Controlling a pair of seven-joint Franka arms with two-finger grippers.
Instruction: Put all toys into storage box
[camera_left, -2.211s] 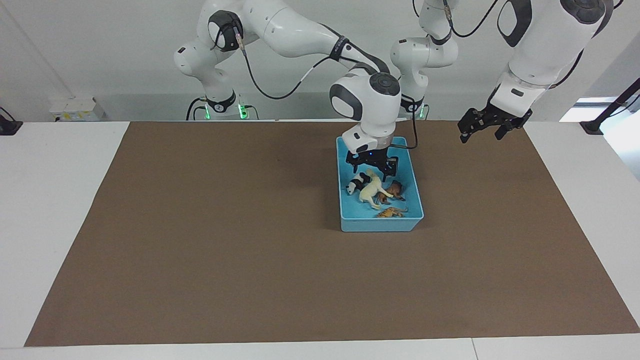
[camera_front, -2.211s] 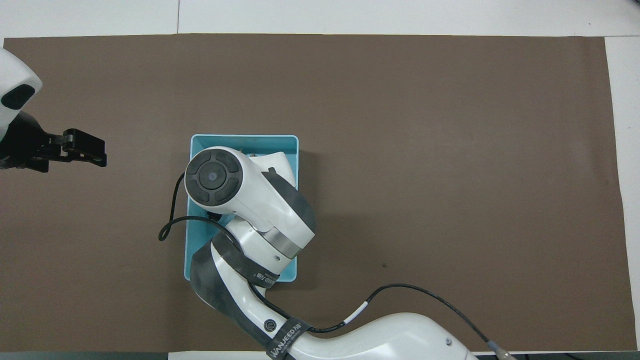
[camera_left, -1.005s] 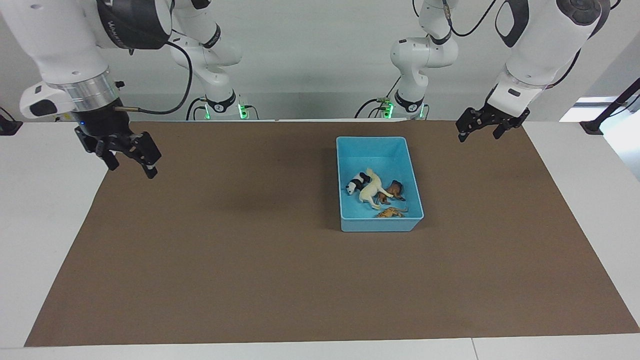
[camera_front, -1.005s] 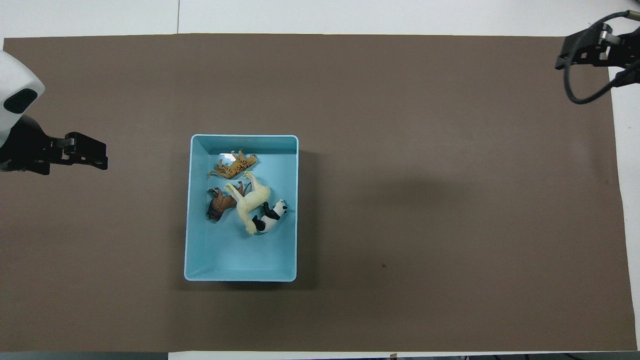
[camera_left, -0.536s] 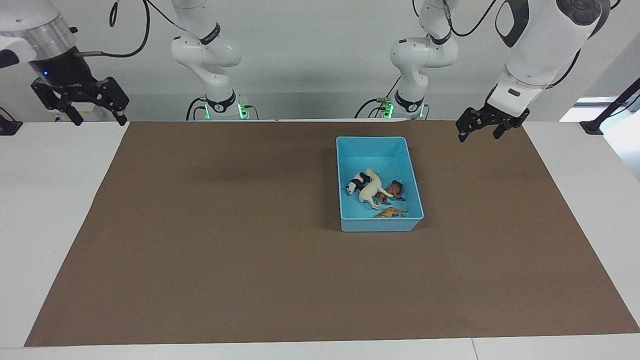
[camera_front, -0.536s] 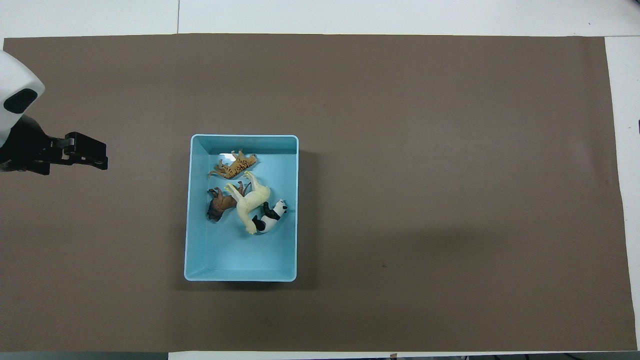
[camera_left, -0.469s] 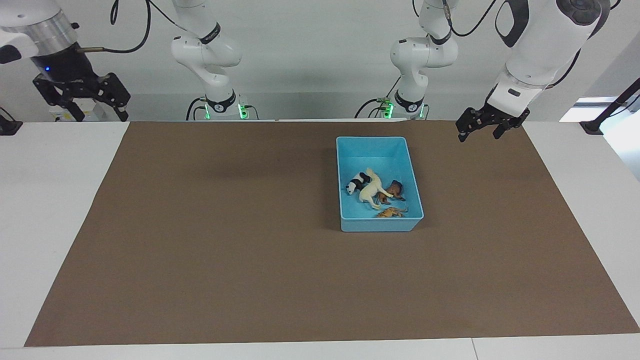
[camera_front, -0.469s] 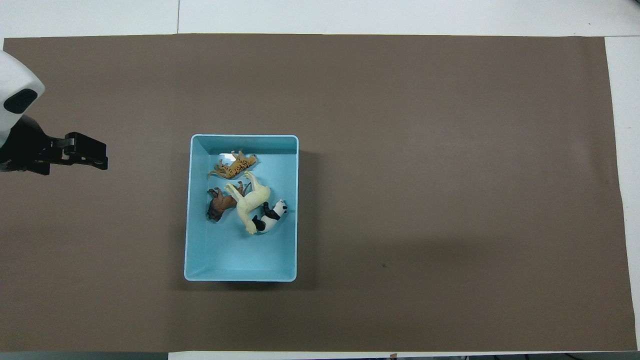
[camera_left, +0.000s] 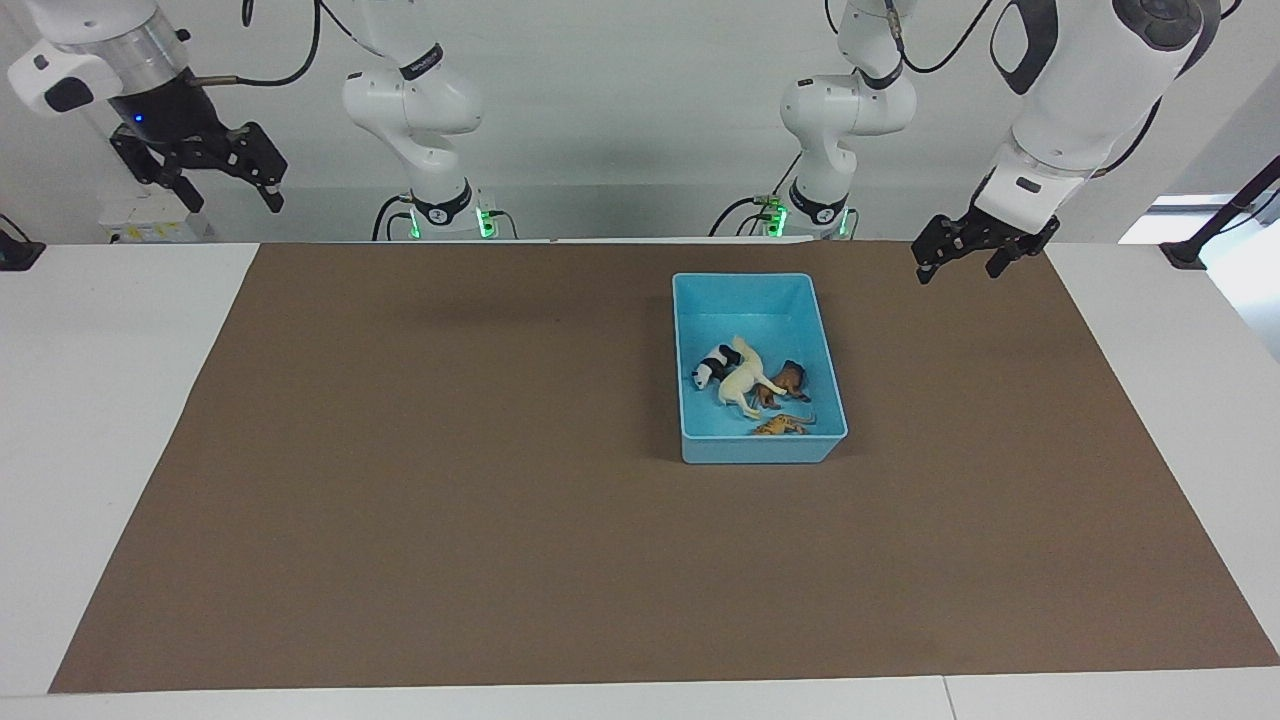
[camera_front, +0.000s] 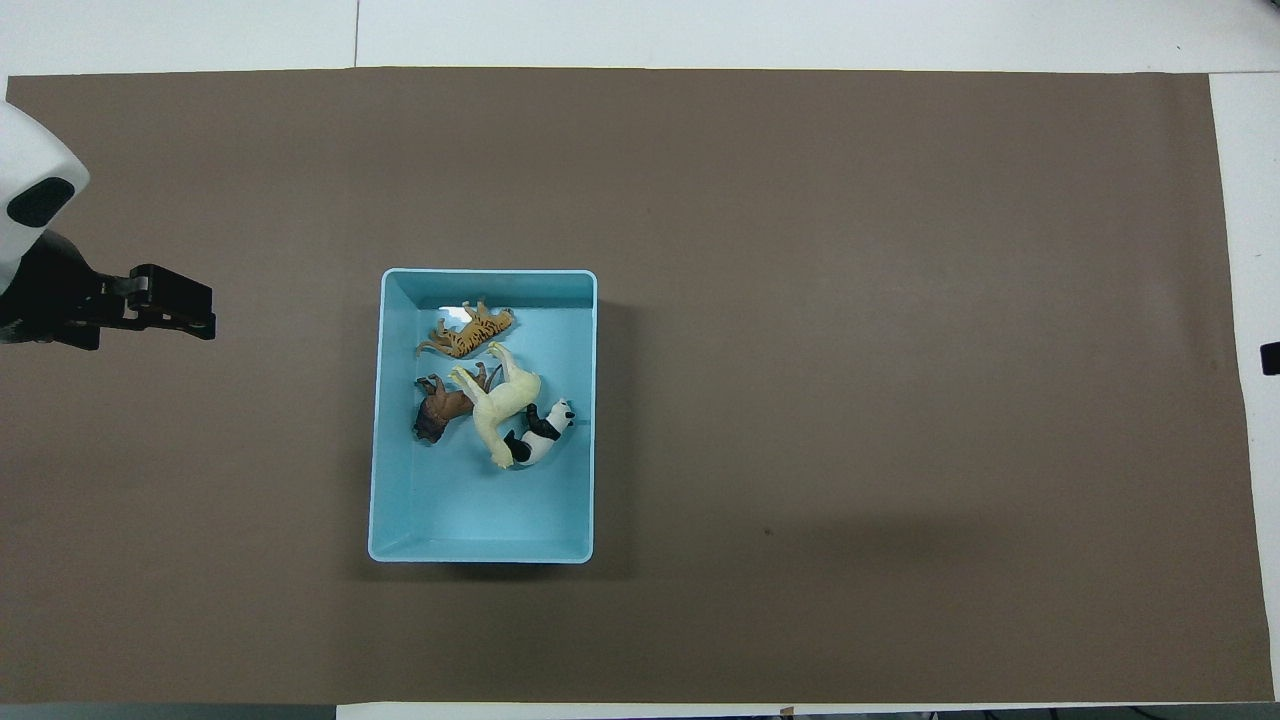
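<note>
The light blue storage box (camera_left: 745, 279) (camera_front: 489, 273) stands on the brown mat toward the left arm's end. In it lie the cream horse (camera_left: 745, 380) (camera_front: 500, 405), the panda (camera_left: 712, 368) (camera_front: 540, 440), the brown lion (camera_left: 790, 379) (camera_front: 437, 416) and the tiger (camera_left: 782, 426) (camera_front: 468, 333). My right gripper (camera_left: 230, 193) is open and empty, raised high over the corner of the table at the right arm's end; only a sliver of it (camera_front: 1270, 357) shows in the overhead view. My left gripper (camera_left: 960, 270) (camera_front: 205, 312) is open and empty, waiting over the mat's edge beside the box.
The brown mat (camera_left: 450, 480) covers most of the white table (camera_left: 100, 400). A small white box (camera_left: 150, 215) sits near the robots at the right arm's end. A black clamp stand (camera_left: 1190, 250) is at the left arm's end.
My right gripper left the box empty, swung to the right arm's end of the table and rose. The four toys stay in the box. The left arm has barely moved.
</note>
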